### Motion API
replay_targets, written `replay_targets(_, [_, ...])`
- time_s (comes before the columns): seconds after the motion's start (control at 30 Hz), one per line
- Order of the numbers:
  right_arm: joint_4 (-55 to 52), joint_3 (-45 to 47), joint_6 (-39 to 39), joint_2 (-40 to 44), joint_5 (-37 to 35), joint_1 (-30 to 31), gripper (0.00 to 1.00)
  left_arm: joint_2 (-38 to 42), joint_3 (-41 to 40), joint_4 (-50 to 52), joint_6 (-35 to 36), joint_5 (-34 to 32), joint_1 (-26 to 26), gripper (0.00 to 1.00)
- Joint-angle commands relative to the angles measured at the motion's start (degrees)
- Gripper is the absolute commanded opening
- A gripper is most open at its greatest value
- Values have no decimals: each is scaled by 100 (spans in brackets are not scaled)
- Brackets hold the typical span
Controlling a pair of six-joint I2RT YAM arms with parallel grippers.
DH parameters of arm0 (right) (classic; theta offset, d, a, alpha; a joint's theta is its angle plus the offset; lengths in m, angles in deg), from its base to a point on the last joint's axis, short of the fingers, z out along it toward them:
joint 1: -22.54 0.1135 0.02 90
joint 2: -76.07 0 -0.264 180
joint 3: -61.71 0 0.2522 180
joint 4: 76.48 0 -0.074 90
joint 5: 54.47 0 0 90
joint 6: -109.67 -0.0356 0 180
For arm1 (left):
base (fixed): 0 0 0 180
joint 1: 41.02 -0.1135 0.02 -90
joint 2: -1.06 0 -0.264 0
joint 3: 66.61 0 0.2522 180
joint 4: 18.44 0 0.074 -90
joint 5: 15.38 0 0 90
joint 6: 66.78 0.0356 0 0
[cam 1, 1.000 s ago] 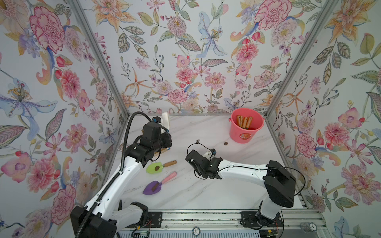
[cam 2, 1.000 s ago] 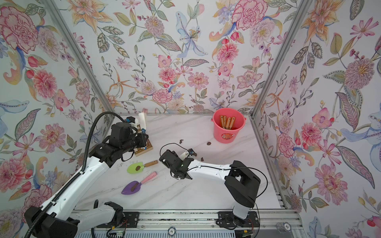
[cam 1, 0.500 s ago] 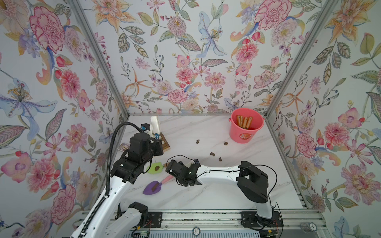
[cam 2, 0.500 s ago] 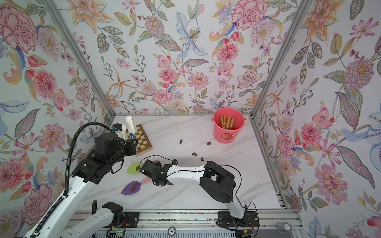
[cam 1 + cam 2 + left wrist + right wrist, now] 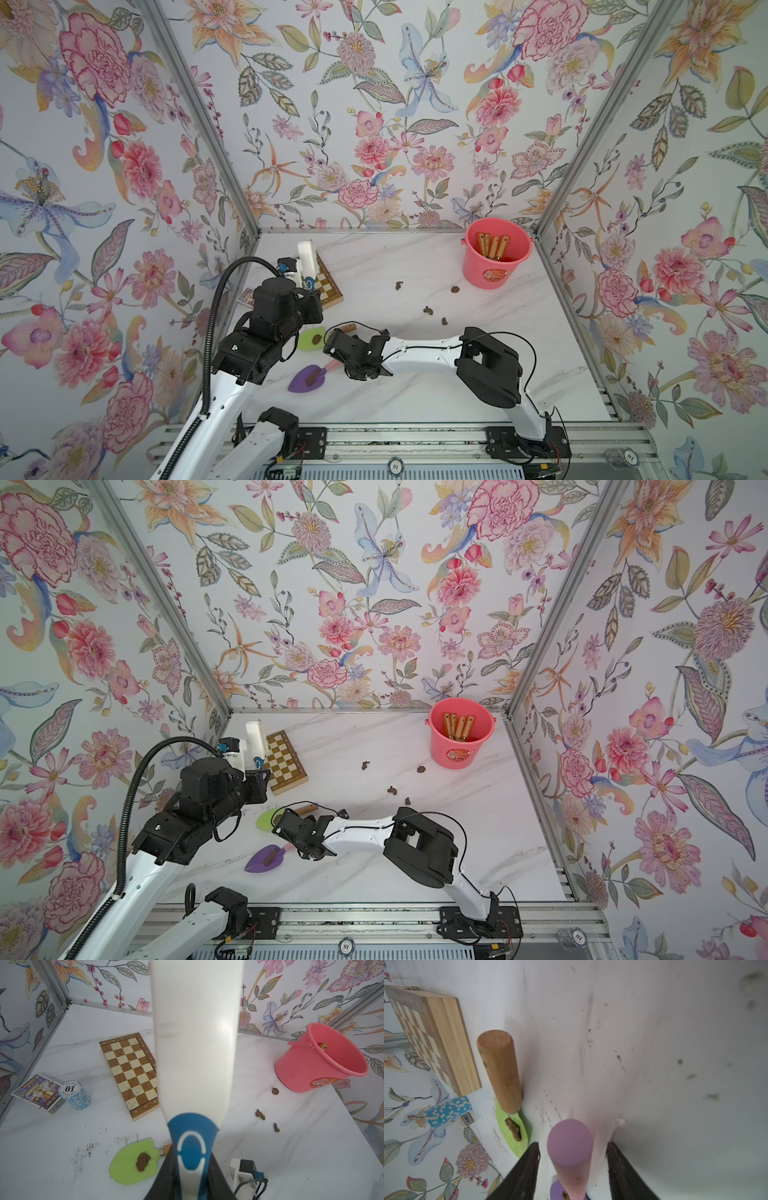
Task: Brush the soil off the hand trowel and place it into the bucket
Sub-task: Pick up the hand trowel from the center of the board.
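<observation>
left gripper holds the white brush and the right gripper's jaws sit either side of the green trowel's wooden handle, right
Not the green trowel. The right wrist view shows the right gripper with open jaws either side of the purple trowel's pink handle; the green one's wooden handle lies outside them. The left gripper does hold the white brush.

White marble-patterned tabletop (image 5: 415, 399), enclosed by floral-papered walls (image 5: 374, 124). A folded wooden chessboard (image 5: 129, 1073) lies flat toward the back-left corner. Near it, a stack of blue-and-white poker chips (image 5: 74, 1095), marked "10" on top, stands at the corner of a printed card pack (image 5: 31, 1088). A single chip (image 5: 395, 467) sits on the front rail (image 5: 415, 440).
</observation>
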Motion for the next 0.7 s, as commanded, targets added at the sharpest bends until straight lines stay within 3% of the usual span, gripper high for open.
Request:
replay_targets(0.0, [-215, -189, -42, -191, 30, -13, 48, 140, -88, 88, 92, -188, -76, 0])
replay_targets(0.67, [-563, 172, -560, -30, -306, 56, 26, 175, -215, 102, 164, -252, -76, 0])
